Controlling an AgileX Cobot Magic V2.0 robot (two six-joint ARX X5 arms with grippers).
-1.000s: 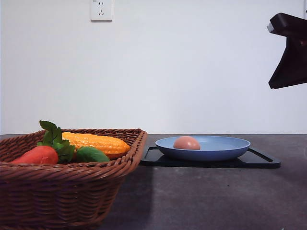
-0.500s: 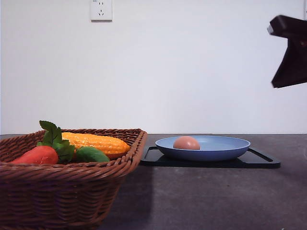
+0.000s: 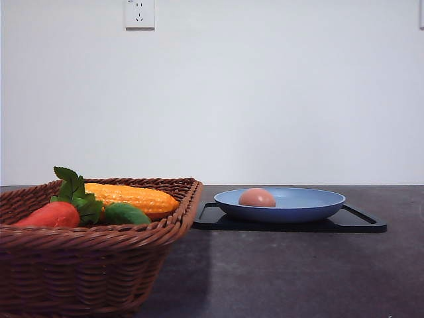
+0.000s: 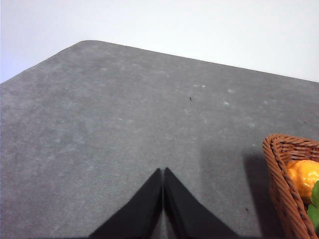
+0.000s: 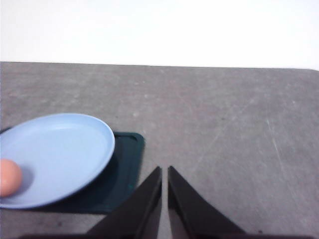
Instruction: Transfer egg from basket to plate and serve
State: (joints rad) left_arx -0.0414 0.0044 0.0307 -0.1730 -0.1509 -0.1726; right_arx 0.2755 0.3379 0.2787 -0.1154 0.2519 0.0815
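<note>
The pinkish-brown egg (image 3: 257, 197) lies in the left part of the blue plate (image 3: 311, 207), which rests on a flat black tray (image 3: 361, 226). The right wrist view shows the egg (image 5: 9, 177) at the plate's (image 5: 60, 149) edge. The woven basket (image 3: 99, 265) stands at the front left, and one corner of the basket (image 4: 284, 184) appears in the left wrist view. My left gripper (image 4: 163, 172) is shut over bare grey table, apart from the basket. My right gripper (image 5: 164, 170) is shut with nothing in it, above the table beside the tray (image 5: 119, 179).
In the basket lie a yellow corn cob (image 3: 132, 197), a red-orange carrot-like vegetable (image 3: 53, 214) and green leaves (image 3: 122, 213). A white wall with a socket (image 3: 140, 13) stands behind the grey table (image 3: 298, 271).
The dark right arm seen at the upper right edge of the front view has moved out of that view. The egg, plate and basket have not moved.
</note>
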